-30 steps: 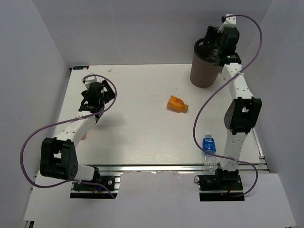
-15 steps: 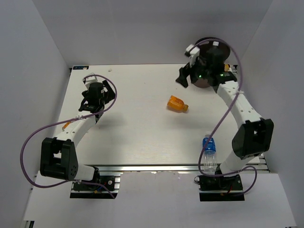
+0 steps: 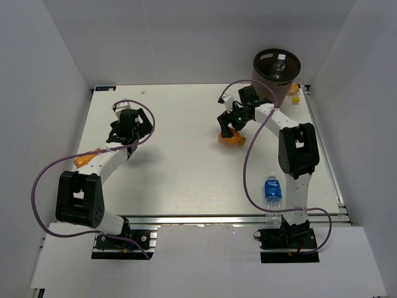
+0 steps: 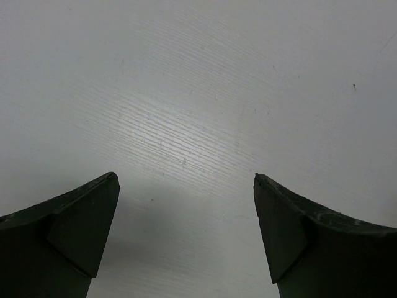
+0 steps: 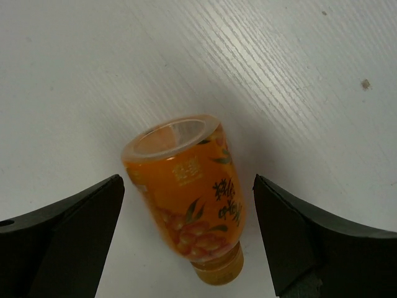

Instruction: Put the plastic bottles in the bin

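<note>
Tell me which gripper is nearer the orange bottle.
Right. The right gripper sits directly over the orange bottle, jaws open either side of it; the left gripper is far across the table on its left side, also open.

Plain white table point(image 3: 180, 180) with a fine wood-grain look. A bottle with a yellow cap lies at the table's far right corner, and 1 small white scrap point(image 3: 144, 91) sits on its far edge toward the left. A metal rail point(image 3: 205, 219) runs along the table's near edge.
</note>
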Controlling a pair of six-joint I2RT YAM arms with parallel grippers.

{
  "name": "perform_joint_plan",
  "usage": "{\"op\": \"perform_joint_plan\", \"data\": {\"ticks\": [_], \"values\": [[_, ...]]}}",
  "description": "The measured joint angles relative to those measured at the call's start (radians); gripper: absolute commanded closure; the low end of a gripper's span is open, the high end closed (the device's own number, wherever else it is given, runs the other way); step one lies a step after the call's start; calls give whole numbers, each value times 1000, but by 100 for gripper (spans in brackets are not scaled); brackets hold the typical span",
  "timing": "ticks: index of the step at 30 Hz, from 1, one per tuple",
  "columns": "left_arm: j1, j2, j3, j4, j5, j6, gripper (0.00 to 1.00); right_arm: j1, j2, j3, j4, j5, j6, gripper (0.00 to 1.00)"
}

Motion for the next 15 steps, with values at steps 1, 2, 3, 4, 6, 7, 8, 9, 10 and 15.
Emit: {"op": "perform_joint_plan", "data": {"ticks": [1, 2, 3, 4, 6, 7, 8, 9, 10, 15], "values": [[0, 2, 0, 0, 0, 0, 2, 0, 18, 15, -11, 0, -5, 11], [0, 4, 0, 0, 0, 0, 2, 0, 35, 26, -20, 0, -9, 14], [0, 5, 0, 0, -1, 0, 2, 1, 43, 29, -29, 0, -13, 16], [0, 6, 0, 0, -3, 1, 2, 3, 57, 31, -38, 1, -16, 18], [0, 6, 0, -3, -8, 1, 2, 5, 69, 31, -59, 2, -25, 28], [0, 6, 0, -3, -11, 1, 2, 7, 71, 31, -63, 5, -30, 33], [0, 6, 0, -4, -12, 1, 2, 8, 71, 31, -63, 11, -31, 43], [0, 6, 0, -4, -14, 0, 2, 9, 70, 31, -61, 17, -29, 49], [0, 6, 0, -4, -15, 0, 2, 9, 69, 31, -58, 23, -32, 52], [0, 6, 0, -4, -21, 0, 2, 13, 22, 31, -21, 75, -9, 69]]}}
